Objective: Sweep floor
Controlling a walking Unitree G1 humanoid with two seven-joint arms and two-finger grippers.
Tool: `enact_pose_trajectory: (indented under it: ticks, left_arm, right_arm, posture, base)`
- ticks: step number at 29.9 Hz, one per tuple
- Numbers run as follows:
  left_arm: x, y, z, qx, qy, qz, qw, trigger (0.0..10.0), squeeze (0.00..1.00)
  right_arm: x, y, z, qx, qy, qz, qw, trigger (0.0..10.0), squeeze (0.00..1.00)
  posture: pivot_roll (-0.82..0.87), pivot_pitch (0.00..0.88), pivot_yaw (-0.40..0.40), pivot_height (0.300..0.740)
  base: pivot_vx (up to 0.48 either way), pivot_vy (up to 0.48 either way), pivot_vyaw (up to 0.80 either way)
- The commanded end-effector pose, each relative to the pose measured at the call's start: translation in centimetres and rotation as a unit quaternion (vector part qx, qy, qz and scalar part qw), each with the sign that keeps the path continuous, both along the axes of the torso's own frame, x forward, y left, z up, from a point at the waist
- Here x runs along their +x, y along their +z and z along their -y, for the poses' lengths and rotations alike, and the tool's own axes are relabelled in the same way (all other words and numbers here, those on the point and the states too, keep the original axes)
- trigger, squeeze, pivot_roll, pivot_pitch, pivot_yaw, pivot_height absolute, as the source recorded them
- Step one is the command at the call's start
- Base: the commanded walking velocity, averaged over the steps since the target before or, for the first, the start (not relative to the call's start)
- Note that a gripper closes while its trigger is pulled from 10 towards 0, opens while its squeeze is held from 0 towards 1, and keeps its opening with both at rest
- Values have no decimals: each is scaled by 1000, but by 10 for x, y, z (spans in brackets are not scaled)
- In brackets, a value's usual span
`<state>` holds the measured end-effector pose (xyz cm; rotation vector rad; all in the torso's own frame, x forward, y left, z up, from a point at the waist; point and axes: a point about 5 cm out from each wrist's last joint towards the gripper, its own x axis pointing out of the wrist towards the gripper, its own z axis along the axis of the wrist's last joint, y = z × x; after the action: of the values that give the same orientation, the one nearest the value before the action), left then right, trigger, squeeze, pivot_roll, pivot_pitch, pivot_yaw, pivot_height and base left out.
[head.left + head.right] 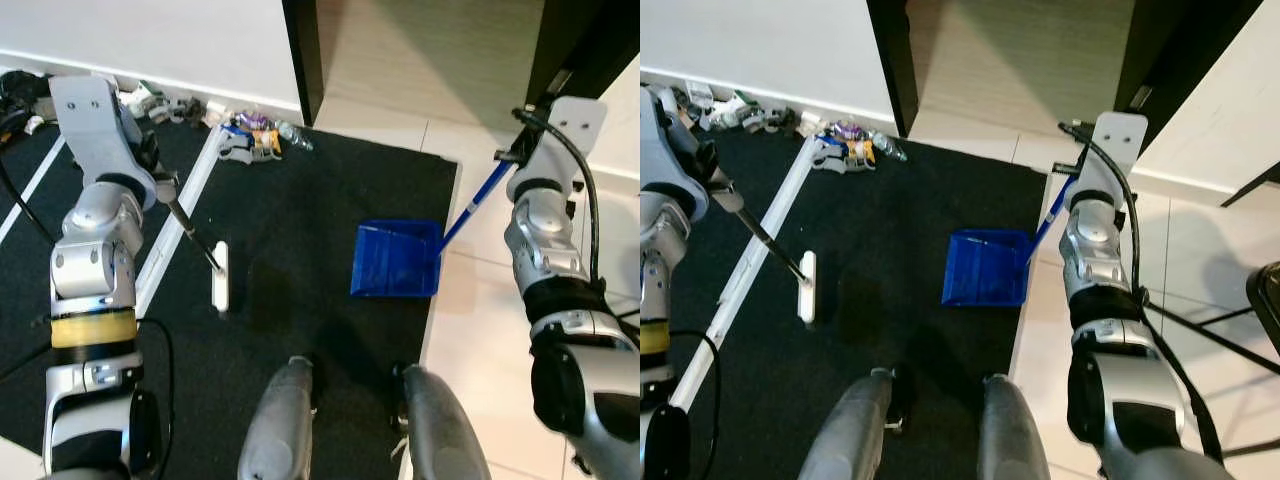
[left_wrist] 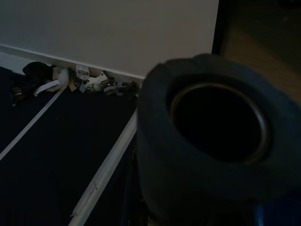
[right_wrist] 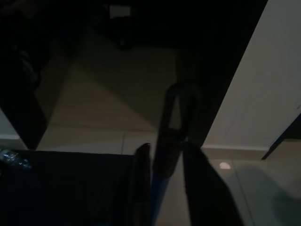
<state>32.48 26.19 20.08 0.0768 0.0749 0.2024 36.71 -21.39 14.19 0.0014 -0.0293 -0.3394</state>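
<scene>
A short broom with a thin black handle (image 1: 192,236) and a white head (image 1: 221,278) slants down onto the black mat. My left gripper (image 1: 160,190) is shut on its upper end, and the handle's round tip (image 2: 216,136) looms close in the left wrist view. A blue dustpan (image 1: 395,260) rests on the mat's right edge. Its blue handle (image 1: 470,210) rises to my right gripper (image 3: 164,160), whose black fingers (image 3: 141,179) are shut around it. A pile of litter (image 1: 250,138) lies against the white wall.
The black mat (image 1: 300,190) has white stripes (image 1: 178,225) on its left. Pale tile floor (image 1: 480,330) lies to the right. A dark door frame (image 1: 305,60) stands beyond the mat. More clutter (image 1: 20,95) sits far left. My legs (image 1: 280,420) are below.
</scene>
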Motion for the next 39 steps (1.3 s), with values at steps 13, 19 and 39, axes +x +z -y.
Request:
enact_pose_trajectory:
  ticks: [13,19,39]
  left_arm:
    - [8,9,7,2,-16,9,1000,10000,0]
    - [6,15,5,6,-19,13,1000,10000,0]
    - [-9,26,-8,30,-23,0,999,10000,0]
  right_arm:
    - [-9,-23,26,-6,-38,-76,996,10000,0]
    - [3,-18,23,-19,-3,-111,994,10000,0]
    - [13,5,45,-59,20,-114,992,10000,0]
  posture:
    - [63,213,110,740]
    - [80,235,123,740]
    - [152,325,163,740]
  base:
    - [0,0,0]
    - [0,0,0]
    - [0,0,0]
